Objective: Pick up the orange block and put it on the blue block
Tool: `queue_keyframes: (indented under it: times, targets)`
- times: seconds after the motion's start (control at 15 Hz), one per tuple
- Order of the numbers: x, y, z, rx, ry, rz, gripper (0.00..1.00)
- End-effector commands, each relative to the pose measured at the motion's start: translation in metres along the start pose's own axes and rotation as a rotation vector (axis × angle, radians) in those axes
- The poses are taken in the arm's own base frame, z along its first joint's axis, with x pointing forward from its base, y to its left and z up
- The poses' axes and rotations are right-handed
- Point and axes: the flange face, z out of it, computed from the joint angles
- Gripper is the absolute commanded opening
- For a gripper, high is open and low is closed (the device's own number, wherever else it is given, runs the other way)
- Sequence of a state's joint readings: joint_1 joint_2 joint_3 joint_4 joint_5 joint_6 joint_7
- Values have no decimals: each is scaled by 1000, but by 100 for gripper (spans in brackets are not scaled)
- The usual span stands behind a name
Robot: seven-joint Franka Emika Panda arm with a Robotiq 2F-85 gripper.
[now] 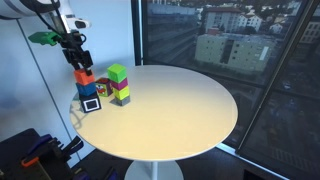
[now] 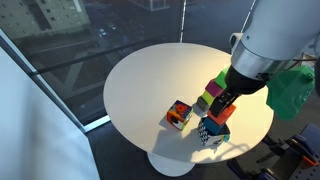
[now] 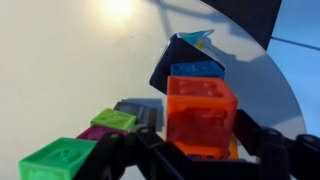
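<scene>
My gripper [image 1: 78, 55] is open around the orange block [image 1: 82, 75], a small orange-red cube, at the table's edge. In the wrist view the orange block [image 3: 200, 112] fills the space between my dark fingers [image 3: 200, 152]. The blue block [image 1: 86, 90] is directly under it, and its top edge shows just beyond the orange block in the wrist view [image 3: 195, 70]. The two blocks touch. In an exterior view the gripper [image 2: 226, 100] is around the orange block [image 2: 220, 113] low over the pile of cubes.
A stack with a lime-green cube [image 1: 117, 72] over a magenta cube [image 1: 121, 88] stands beside the blue block. A black-and-white patterned cube [image 1: 92, 103] sits in front. A multicoloured cube [image 2: 179, 115] lies apart. The round white table [image 1: 180, 110] stands by a window.
</scene>
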State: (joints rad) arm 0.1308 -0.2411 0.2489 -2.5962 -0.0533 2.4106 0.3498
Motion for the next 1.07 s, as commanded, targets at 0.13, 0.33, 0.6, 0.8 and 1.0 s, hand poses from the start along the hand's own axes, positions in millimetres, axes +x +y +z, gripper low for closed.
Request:
queue_keyframes:
  times: [0.13, 0.33, 0.6, 0.8, 1.0]
  targets:
    - [7, 3, -12, 3, 16, 13, 100]
    - [10, 7, -20, 25, 24, 36, 100]
    - [18, 17, -34, 63, 36, 85, 100]
    - [26, 28, -49, 90, 55, 134, 100]
    - [31, 43, -62, 81, 75, 165, 100]
